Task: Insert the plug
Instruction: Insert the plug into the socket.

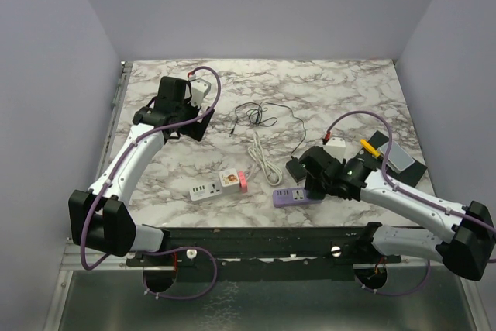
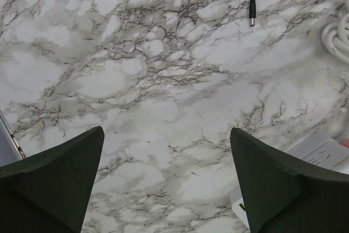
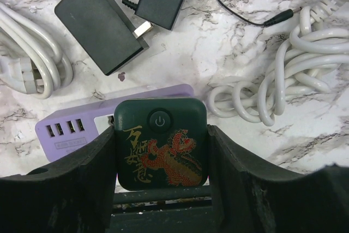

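My right gripper (image 3: 161,145) is shut on a dark green square plug (image 3: 160,141) with a power button and a red-gold dragon print. The plug sits over the purple power strip (image 3: 73,129), which shows USB ports on its left end; whether its pins are in the socket is hidden. In the top view the right gripper (image 1: 319,176) is at the purple strip (image 1: 294,197). My left gripper (image 2: 166,151) is open and empty above bare marble, far left at the back (image 1: 177,110).
A white power strip with a pink end (image 1: 219,186) lies front centre. Coiled white cable (image 3: 297,64), two black adapters (image 3: 101,23) and a thin black lead (image 1: 260,114) lie around the purple strip. The white box (image 1: 200,91) on the left arm is part of the arm.
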`<state>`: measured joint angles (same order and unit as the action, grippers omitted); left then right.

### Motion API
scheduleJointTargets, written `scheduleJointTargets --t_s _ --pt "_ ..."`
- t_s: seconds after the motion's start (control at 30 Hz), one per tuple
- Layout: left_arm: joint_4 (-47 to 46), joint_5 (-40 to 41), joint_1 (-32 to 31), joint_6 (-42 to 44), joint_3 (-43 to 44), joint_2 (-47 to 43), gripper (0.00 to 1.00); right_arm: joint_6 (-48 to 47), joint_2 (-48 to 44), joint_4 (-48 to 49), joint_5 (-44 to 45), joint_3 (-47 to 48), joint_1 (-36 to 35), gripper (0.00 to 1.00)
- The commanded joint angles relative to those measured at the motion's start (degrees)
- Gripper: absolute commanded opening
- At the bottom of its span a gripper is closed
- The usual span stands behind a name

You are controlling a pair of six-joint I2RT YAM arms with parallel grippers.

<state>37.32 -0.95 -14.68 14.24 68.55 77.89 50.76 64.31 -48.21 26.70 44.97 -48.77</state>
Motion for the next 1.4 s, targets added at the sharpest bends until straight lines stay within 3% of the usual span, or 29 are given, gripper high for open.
scheduleJointTargets --t_s 0.0,0.5,1.1,1.2,1.37 --pt "-0.7 2.0 0.3 -0.8 1.1 -0.8 0.99 5.8 1.7 -4.3 -1.4 -3.3 -3.0 0.01" --pt "-0.9 2.4 0.3 -1.1 1.5 -1.2 0.99 12.5 -2.2 -6.1 4.9 -2.8 -10.8 0.01" --pt "-0.6 2.2 0.4 -1.1 1.8 -1.4 0.99 25.3 2.2 -9.3 16.4 -1.5 -23.3 0.01" --pt "-0.5 1.0 0.3 -1.0 2.3 -1.4 0.99 25.7 1.6 -8.7 17.8 -1.6 -24.6 0.00" --pt "-0.1 -8.4 0.2 0.1 3.8 -2.6 0.99 25.7 -1.3 -9.2 20.0 -0.9 -24.6 0.01"
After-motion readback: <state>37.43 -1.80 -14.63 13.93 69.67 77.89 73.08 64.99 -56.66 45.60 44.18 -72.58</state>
